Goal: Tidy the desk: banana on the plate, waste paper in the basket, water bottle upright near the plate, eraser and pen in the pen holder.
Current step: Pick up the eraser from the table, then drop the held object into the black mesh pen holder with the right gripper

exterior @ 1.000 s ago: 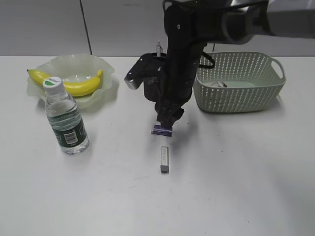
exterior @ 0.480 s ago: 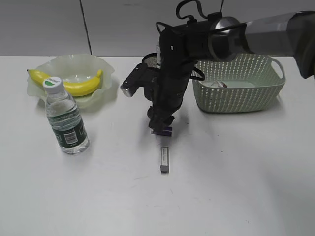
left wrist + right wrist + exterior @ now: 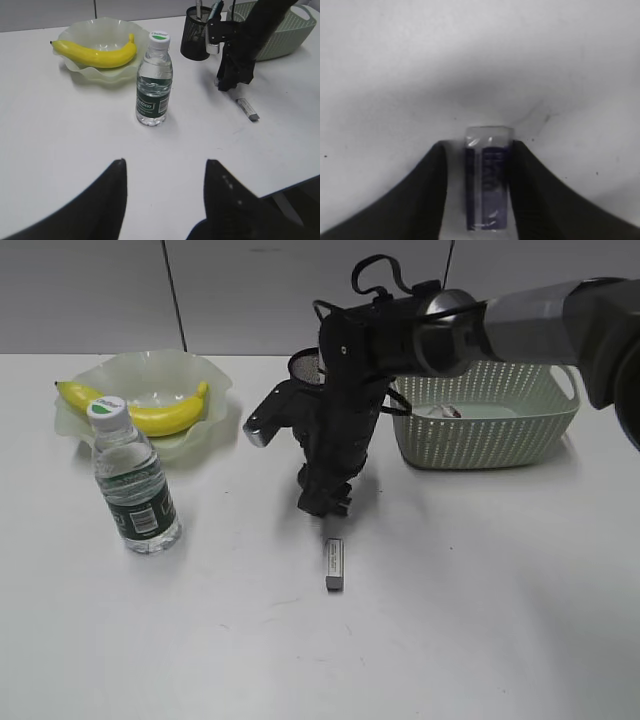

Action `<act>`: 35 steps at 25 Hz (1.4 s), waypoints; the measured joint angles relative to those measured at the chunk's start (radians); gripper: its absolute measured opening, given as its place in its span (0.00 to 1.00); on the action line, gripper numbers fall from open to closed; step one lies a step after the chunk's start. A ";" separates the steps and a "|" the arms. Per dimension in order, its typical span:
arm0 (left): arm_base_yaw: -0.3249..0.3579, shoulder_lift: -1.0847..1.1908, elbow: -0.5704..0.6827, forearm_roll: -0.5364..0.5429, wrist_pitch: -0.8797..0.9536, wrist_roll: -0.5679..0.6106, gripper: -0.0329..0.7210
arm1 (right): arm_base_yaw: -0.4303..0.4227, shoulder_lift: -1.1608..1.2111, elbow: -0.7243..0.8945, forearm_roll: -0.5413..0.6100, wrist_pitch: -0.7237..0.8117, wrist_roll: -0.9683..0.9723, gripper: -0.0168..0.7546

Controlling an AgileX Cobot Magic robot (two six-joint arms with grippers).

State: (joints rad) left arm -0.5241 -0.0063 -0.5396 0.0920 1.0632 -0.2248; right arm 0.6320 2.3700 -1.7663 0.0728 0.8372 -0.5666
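- The banana (image 3: 150, 415), smooth and yellow, already lies in the plate (image 3: 215, 380), a pale green translucent dish with a wavy rim, near the far left corner of the white desk (image 3: 480, 620).
- The water bottle (image 3: 133, 480), clear ribbed plastic with a dark label and a green-topped white cap, stands upright just in front of the plate, so that part looks done.
- The basket (image 3: 490, 430), a pale green perforated plastic tub near the far right edge, holds something small and pale; whether it is the waste paper I cannot tell.
- The pen holder (image 3: 196, 35), a black mesh cup at the far edge's middle, has slim items standing in it; whether the pen is one of them is unclear.
- The right gripper (image 3: 487, 200) sits low over the desk's centre, its black fingers closing around the eraser (image 3: 487, 197) but not yet gripping it, a small block in a glossy purple printed sleeve.
- A second small grey block (image 3: 334, 563) lies flat just nearer the front edge, untouched.
- The left gripper (image 3: 165, 200) hangs above the front edge, its dark fingers spread apart and empty.
- Judging from this, the eraser's trip to the holder is what remains.
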 joint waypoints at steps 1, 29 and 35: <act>0.000 0.000 0.000 0.000 0.000 0.000 0.54 | 0.001 0.000 0.000 0.002 0.001 0.000 0.43; 0.000 0.000 0.000 0.000 -0.001 0.000 0.54 | -0.077 -0.109 -0.183 0.001 -0.421 0.274 0.28; 0.000 0.000 0.000 0.000 -0.001 0.000 0.54 | -0.100 -0.066 -0.183 -0.014 -0.434 0.340 0.28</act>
State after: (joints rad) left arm -0.5241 -0.0063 -0.5396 0.0920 1.0622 -0.2248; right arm 0.5315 2.3043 -1.9492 0.0593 0.4030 -0.2268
